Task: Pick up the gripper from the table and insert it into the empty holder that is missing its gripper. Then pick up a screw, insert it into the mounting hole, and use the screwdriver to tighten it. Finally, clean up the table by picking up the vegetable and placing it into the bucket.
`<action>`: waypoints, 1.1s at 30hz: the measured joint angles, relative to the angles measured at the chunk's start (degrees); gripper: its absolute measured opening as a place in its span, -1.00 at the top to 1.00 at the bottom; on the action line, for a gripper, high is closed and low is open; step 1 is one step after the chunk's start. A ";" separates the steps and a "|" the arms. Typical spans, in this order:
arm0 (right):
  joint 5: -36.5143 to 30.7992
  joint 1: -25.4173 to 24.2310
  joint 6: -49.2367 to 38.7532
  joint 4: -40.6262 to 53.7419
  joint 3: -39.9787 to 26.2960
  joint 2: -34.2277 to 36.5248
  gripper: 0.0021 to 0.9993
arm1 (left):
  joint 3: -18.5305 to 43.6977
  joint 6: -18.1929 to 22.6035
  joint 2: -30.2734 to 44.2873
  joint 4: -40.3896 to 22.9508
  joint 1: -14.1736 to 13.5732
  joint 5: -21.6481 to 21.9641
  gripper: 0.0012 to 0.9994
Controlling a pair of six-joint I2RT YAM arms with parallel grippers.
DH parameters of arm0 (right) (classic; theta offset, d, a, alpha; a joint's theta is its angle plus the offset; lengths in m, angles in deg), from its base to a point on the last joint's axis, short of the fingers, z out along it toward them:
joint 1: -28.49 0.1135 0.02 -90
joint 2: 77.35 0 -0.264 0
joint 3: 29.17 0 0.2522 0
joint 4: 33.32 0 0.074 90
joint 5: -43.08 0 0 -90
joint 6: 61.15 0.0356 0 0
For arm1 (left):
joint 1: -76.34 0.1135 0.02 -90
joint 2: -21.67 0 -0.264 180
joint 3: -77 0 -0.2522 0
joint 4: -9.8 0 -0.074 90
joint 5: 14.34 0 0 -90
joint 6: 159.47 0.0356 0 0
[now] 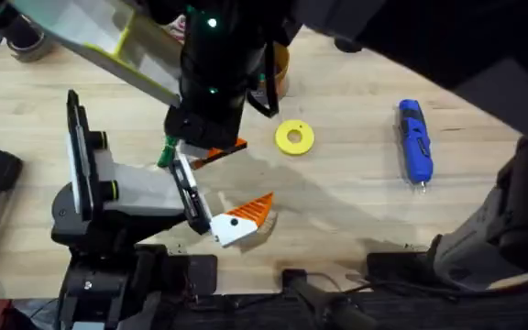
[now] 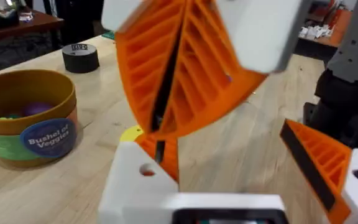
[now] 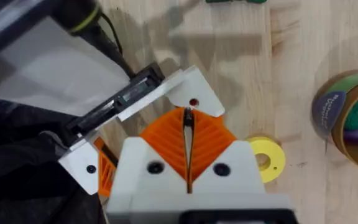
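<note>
A yellow ring-shaped disc (image 1: 294,137) and a black tape roll (image 2: 81,57) on the wooden table (image 1: 356,202)

Table surface: light wooden table (image 1: 356,197) with visible grain and a few darker knots, lit evenly, with soft shadows.
Far corner: a black tape roll (image 2: 81,57) lies flat on the wood near the edge.
Beyond the table: a reddish-brown side table (image 2: 27,26) holding dark clutter, seen from the left wrist.
Floor: dark, glimpsed past the table's far edge.
Right background: an orange-brown surface (image 2: 340,28) with white scraps.
</note>
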 joint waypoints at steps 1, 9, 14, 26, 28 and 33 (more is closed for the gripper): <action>0.00 0.00 -0.01 -0.02 0.00 0.00 0.99 | 0.00 0.00 0.01 0.00 0.00 0.00 -0.97; 0.00 0.00 0.00 -0.85 0.33 0.00 0.99 | 0.00 0.00 0.00 0.00 0.00 0.00 -0.97; 0.00 0.00 0.00 -0.83 0.42 0.00 0.99 | 0.00 0.00 0.01 0.00 0.00 0.00 -0.97; 0.00 -0.15 0.00 -0.57 0.42 0.00 0.99 | 0.00 0.00 0.00 0.00 0.00 0.00 -0.97; 0.00 -0.15 0.00 -0.57 0.42 0.00 0.99 | 0.00 0.00 0.00 0.00 0.00 0.00 -0.97; 0.00 -0.15 0.00 -0.57 0.42 0.00 0.99 | 0.00 0.00 0.00 0.00 0.00 0.00 -0.97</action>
